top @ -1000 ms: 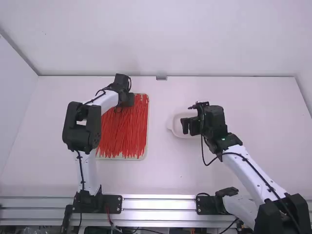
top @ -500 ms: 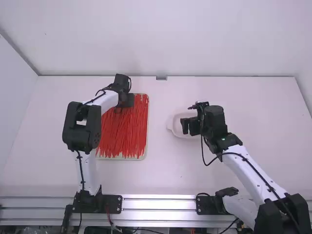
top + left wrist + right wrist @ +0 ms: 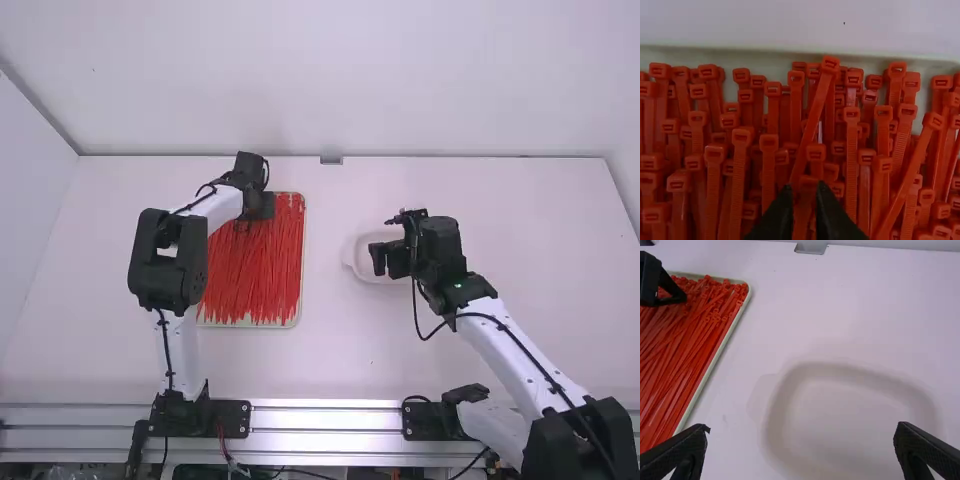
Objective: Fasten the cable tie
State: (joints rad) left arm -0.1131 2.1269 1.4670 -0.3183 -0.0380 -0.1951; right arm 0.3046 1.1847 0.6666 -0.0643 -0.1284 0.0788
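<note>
Several orange cable ties (image 3: 258, 265) lie in a heap on a pale tray (image 3: 297, 318) left of the table's middle. My left gripper (image 3: 252, 206) is down at the tray's far end. In the left wrist view its fingers (image 3: 784, 210) stand close together on one slanted cable tie (image 3: 815, 115) among the tie heads. My right gripper (image 3: 386, 256) hovers over a white dish (image 3: 357, 262) right of the tray. In the right wrist view that gripper (image 3: 800, 455) is open wide, nothing between its fingers, above the dish (image 3: 850, 415).
The tray's rim (image 3: 720, 355) lies a short way from the dish. A small grey bracket (image 3: 331, 158) sits at the table's back edge. Bare white table stretches to the right of the dish and in front of both.
</note>
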